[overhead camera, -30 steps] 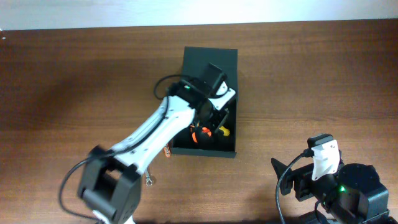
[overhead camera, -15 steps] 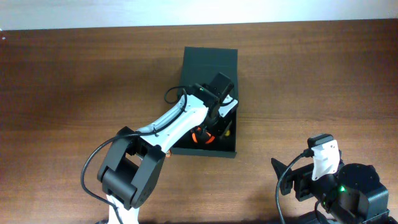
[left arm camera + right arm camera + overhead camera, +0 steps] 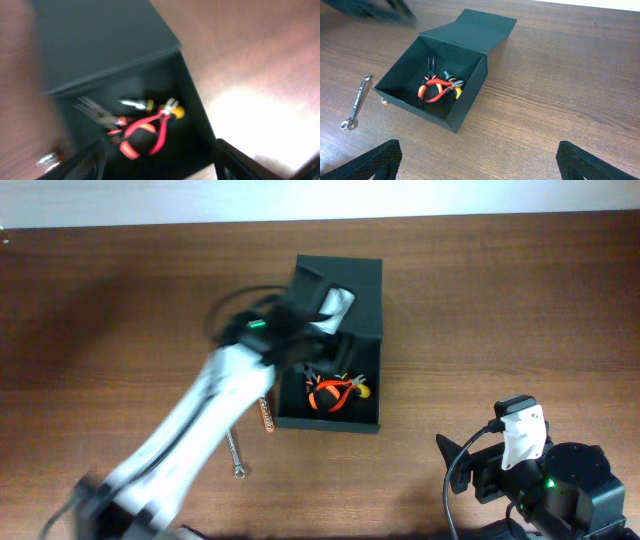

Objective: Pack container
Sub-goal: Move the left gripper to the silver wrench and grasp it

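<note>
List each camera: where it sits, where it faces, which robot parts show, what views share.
Overhead: above the table, looking down on the container; left arm and right arm show.
Left wrist: over the container, looking in at the pliers; left gripper at bottom edge.
Right wrist: off to one side, facing the container obliquely; right gripper at bottom corners.
Shared: all three show the pliers.

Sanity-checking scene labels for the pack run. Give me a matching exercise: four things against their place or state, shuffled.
Things:
1. wrench
2. red-handled pliers
3. lid
4. right gripper

Place or state:
A. inside the container
B. folded back, open
C. on the table beside the container
D. jaws wide apart, empty

Pairs: 1-C, 2-A, 3-B, 4-D.
</note>
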`<state>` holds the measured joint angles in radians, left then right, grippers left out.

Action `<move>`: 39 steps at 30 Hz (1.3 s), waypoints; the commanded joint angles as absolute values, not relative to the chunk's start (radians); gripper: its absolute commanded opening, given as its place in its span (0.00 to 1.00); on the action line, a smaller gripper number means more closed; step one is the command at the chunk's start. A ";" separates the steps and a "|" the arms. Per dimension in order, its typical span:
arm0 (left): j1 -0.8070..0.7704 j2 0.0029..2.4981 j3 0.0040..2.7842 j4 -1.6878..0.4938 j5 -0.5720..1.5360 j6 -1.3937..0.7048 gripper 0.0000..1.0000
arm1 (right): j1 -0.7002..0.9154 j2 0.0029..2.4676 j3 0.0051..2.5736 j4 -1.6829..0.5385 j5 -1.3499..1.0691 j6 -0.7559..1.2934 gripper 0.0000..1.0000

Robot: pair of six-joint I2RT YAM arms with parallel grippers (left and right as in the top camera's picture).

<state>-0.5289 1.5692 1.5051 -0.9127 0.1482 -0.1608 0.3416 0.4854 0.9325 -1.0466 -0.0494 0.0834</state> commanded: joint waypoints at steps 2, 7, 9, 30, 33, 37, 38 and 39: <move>-0.453 1.398 1.515 -1.025 0.001 -0.258 0.71 | 0.340 0.483 0.931 -1.044 -0.044 0.095 0.99; -0.410 1.243 1.398 -1.083 -0.081 -0.333 0.75 | 0.340 0.483 0.931 -1.044 -0.044 0.094 0.99; -0.403 1.181 1.309 -1.065 -0.094 -0.379 0.80 | 0.340 0.483 0.931 -1.044 -0.044 0.095 0.99; -0.372 1.154 0.793 -0.748 -0.190 -1.005 0.99 | 0.340 0.483 0.931 -1.044 -0.044 0.095 0.99; -0.328 1.209 0.793 -0.747 -0.132 -1.010 0.99 | 0.340 0.483 0.931 -1.044 -0.044 0.095 0.99; -0.254 1.288 0.793 -0.755 -0.059 -1.008 0.99 | 0.340 0.483 0.931 -1.044 -0.044 0.095 0.99; -0.240 1.304 0.793 -0.760 -0.044 -1.008 0.99 | 0.340 0.483 0.931 -1.044 -0.044 0.095 0.99; -0.224 1.321 0.793 -0.765 -0.031 -1.008 0.99 | 0.340 0.483 0.931 -1.044 -0.044 0.095 0.99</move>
<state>-0.2630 1.2800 0.8021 -0.7540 -0.0959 -0.9733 0.3416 0.4850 0.9318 -1.0466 -0.0494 0.0834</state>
